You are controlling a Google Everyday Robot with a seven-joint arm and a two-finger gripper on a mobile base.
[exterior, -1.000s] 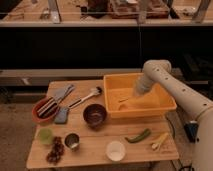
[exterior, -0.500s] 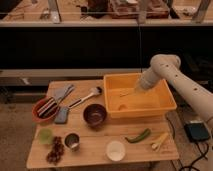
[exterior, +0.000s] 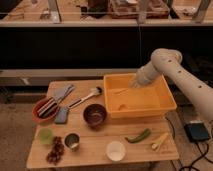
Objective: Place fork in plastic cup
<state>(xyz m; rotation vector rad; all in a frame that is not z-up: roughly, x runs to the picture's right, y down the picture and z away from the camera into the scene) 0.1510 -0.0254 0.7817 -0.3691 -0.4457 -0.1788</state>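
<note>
Wooden table point(exterior: 95, 150) fills the lower frame, with a yellow bin point(exterior: 145, 112) at centre right. Since a second ago the gripper point(exterior: 134, 84) has risen slightly inside the bin, its fingers pressed together and seemingly pinching the fork point(exterior: 120, 91), which juts left from it, so the pick looks done. From the right edge the white arm point(exterior: 172, 70) slants down. At lower left the plastic cup point(exterior: 46, 135) waits, well apart.

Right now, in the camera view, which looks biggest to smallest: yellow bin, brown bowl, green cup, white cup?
1. Yellow plastic bin, with the robot's hand reaching into it.
2. Dark brown round bowl.
3. White round cup.
4. Light green translucent cup.
</note>
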